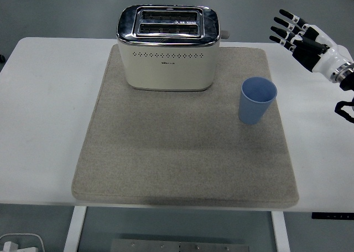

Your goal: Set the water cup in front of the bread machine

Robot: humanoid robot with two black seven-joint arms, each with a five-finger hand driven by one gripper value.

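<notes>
Plastic, by the look of it, made up the blue water cup (258,100), which stood upright and apparently empty on the right part of the grey mat (182,152), off to the right of the bread machine (167,47) and a little nearer the camera, apart from it. A cup of that kind would likely be light and fairly stiff, though its thin wall could flex under a hard squeeze, and its smooth tapered side might slip upward out of a loose grip. The soundest hold seemed to be around the middle of the wall, fingers on one side and thumb on the other, below the wider rim. Being light, it would also tip easily if nudged near the top. The open stretch of mat in front of the bread machine lay bare, so the cup had not yet reached its place. The right hand (301,37) hung above the far right of the white tabletop (44,97), well apart from the cup, fingers (283,25) spread and holding nothing. The left arm was not in view.
</notes>
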